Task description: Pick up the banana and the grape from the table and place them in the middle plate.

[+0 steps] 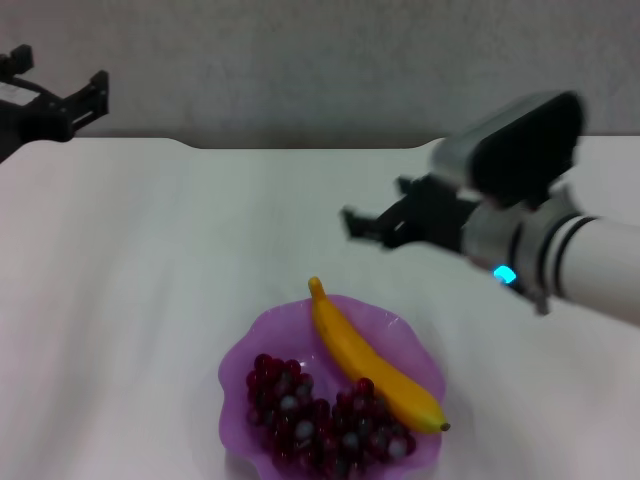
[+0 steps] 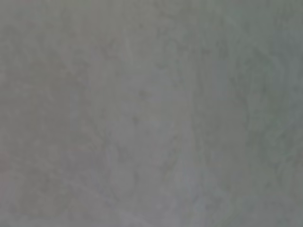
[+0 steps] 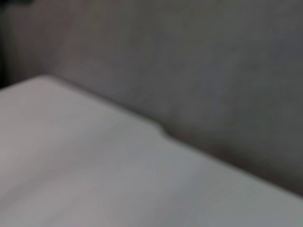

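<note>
In the head view the banana (image 1: 372, 362) lies diagonally in the purple scalloped middle plate (image 1: 258, 340) at the near centre of the white table (image 1: 150, 260). The grape bunch (image 1: 315, 415) lies in the same plate, beside and partly under the banana's near end. My right gripper (image 1: 372, 215) hovers above the table, behind and to the right of the plate, open and empty. My left gripper (image 1: 58, 72) is raised at the far left by the table's back edge, open and empty. Neither wrist view shows the fruit or the plate.
The table's far edge has a notch (image 1: 300, 147) with a grey wall behind it. The right wrist view shows that table edge (image 3: 156, 127) and the wall. The left wrist view shows only a plain grey surface.
</note>
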Robot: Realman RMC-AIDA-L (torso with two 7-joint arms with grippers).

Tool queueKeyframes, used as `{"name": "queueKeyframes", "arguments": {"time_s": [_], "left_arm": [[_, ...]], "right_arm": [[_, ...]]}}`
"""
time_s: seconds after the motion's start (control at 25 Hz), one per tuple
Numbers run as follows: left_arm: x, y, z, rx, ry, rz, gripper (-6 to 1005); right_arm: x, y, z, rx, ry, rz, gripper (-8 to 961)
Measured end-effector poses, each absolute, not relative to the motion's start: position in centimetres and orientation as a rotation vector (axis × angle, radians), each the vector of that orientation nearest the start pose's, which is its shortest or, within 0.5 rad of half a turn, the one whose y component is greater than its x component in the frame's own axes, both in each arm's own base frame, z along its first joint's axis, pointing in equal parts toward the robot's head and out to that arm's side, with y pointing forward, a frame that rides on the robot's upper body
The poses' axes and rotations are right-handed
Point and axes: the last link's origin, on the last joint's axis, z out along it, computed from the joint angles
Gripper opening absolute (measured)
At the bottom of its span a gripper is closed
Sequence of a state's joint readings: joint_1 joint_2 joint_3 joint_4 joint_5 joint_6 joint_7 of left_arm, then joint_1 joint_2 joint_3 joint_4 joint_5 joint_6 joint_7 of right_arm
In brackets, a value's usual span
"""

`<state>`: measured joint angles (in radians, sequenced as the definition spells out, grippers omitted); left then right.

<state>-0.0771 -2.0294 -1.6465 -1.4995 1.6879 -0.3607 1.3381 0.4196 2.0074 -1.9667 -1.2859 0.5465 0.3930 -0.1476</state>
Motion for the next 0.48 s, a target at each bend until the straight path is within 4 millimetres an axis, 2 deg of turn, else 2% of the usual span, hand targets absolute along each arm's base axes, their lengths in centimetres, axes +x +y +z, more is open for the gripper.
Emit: {"name": "queueKeyframes", "arguments": {"time_s": [0.16,0.28,0.48], "left_arm": [[-21.2,36.7,8.6,-1.878,-0.489,-0.539,880],[-21.2,36.8,8.5,-1.886,-0.494,-0.546,880],[-22.9,36.9,8.2,-1.871,-0.532,-0.517,880]], "right_arm": [[18.4,38.9,-3.0,-2.073,0.741,0.362,872],[21.6,39.2,-0.6,-1.931,0.803,0.400,869],[26.9,38.6,2.2,-1.733,0.876,0.418,867]]}}
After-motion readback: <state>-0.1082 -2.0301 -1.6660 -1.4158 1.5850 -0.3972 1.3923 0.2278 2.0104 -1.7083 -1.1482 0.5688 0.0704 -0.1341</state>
